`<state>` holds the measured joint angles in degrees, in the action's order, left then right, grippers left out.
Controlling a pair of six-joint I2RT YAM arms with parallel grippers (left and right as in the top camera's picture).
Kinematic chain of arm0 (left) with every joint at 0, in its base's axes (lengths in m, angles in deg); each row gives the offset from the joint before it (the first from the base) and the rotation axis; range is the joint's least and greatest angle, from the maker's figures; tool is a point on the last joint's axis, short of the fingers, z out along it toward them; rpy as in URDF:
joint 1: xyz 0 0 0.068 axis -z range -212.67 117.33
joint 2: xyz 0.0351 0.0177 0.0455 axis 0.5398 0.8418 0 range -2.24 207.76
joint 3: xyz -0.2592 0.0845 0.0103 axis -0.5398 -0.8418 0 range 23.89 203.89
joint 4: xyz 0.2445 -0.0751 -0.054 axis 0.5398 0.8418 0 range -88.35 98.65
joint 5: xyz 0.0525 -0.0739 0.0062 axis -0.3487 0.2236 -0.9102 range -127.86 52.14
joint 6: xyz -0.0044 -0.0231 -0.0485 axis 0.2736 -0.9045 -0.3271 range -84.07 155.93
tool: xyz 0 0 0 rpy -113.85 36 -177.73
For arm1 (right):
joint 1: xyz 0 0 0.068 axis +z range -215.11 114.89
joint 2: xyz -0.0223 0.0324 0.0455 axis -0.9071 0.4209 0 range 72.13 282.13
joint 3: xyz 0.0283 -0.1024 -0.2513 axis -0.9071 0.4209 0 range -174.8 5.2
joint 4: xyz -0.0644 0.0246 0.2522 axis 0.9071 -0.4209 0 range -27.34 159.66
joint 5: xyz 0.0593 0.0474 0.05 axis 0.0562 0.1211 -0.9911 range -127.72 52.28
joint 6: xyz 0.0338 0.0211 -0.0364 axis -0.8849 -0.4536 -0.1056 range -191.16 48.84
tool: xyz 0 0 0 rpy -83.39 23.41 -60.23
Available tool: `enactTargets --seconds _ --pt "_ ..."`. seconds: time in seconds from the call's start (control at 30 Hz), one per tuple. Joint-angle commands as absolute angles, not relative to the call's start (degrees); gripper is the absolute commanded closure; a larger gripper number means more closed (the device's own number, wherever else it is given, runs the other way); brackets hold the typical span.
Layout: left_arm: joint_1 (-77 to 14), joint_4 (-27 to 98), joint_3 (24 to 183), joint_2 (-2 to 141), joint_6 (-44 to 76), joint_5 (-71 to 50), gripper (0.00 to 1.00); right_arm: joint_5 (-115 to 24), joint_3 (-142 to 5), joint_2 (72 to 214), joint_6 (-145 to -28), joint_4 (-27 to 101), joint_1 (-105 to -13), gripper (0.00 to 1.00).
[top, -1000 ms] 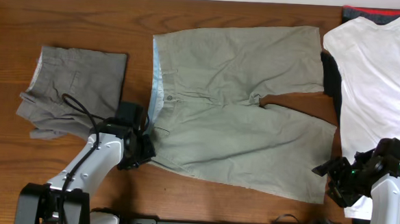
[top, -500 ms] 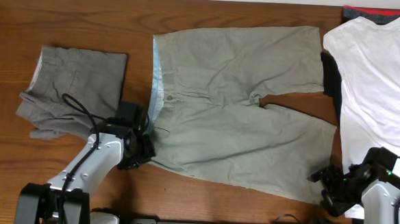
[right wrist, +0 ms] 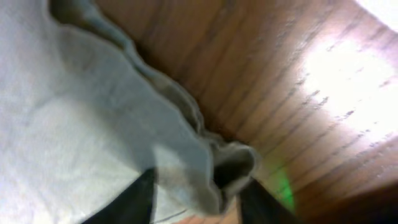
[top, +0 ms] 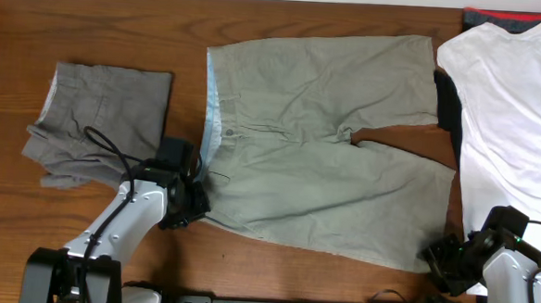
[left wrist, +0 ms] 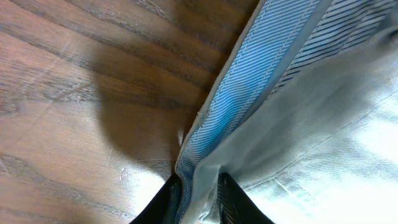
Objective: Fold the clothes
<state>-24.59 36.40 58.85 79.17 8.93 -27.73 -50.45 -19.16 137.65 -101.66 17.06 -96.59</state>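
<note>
The khaki trousers [top: 317, 154] lay spread flat in the middle of the wooden tabletop [top: 101, 22], with the waistband [top: 212, 121] turned to the left and the two short legs reaching to the right, the nearer leg longer than the far one. At the near corner of the waistband the left claw [top: 196, 201] was still part open around the cloth: in its wrist view the edge with the blue striped lining [left wrist: 249, 93] ran down between its two dark fingers [left wrist: 165, 199], which stood close together on it. At the other end the right claw [top: 436, 262] was at the near corner of the nearer leg. There the hem [right wrist: 230, 162] was bunched up between its fingers [right wrist: 140, 196], but I could not tell whether they were really pressing it or only standing on both sides of it. To the left of the khaki pair, a little apart, the grey trousers [top: 101, 119] lay folded in a small heap. At the right side the white T-shirt [top: 513, 118] was spread out, just beside the ends of the legs, with a dark garment [top: 448, 100] showing from under its edge.
</note>
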Motion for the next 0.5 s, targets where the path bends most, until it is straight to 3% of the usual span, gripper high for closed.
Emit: enactTargets --seconds 0.0,0.17,0.47 --pt "-24.6 36.5 57.8 80.5 9.5 -29.5 0.78 -48.2 -18.9 137.4 -102.0 17.2 -97.4 0.66" --pt "-24.6 36.5 57.8 80.5 9.7 -29.5 0.78 -48.6 -19.0 137.4 -101.9 17.6 -97.4 0.98" --pt "-24.6 36.5 57.8 80.5 10.2 -29.5 0.78 -56.4 -26.1 137.4 -96.7 14.4 -97.4 0.99"
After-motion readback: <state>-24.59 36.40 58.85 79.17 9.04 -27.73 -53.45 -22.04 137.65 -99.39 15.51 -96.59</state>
